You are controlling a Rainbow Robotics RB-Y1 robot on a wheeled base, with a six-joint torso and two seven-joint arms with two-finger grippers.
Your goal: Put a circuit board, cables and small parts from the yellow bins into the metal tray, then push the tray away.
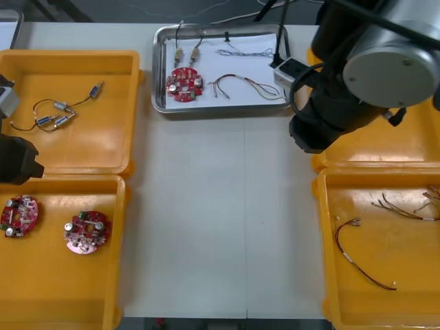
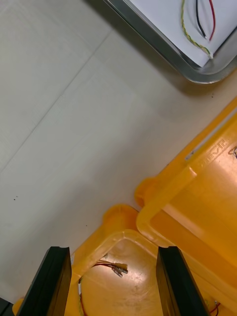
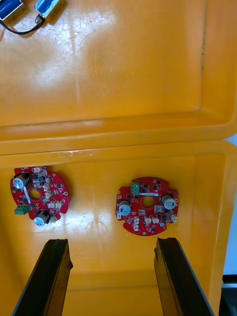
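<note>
The light surface (image 1: pixel 220 220) carries four yellow bins (image 1: pixel 89 148), two at each side, with the metal tray (image 1: pixel 159 69) between the far pair. The left end effector (image 3: pixel 111 247) hangs over the near left bin (image 3: pixel 207 222), fingers spread wide and holding nothing. Just beyond its fingertips lie the inner board (image 3: pixel 146 206) and the outer board (image 3: pixel 39 196). The right end effector (image 2: pixel 112 254), equally wide and empty, sits above the inner edge of the right bins, with a loose cable (image 2: pixel 111 268) below, between its fingers. Farther ahead, its wrist view catches the tray's corner. The front view adds what the tray holds: a circuit board (image 1: pixel 184 84), a red and yellow cable (image 1: pixel 247 86), a twisted blue and white cable (image 1: pixel 245 52) and small metal parts (image 1: pixel 187 51).
</note>
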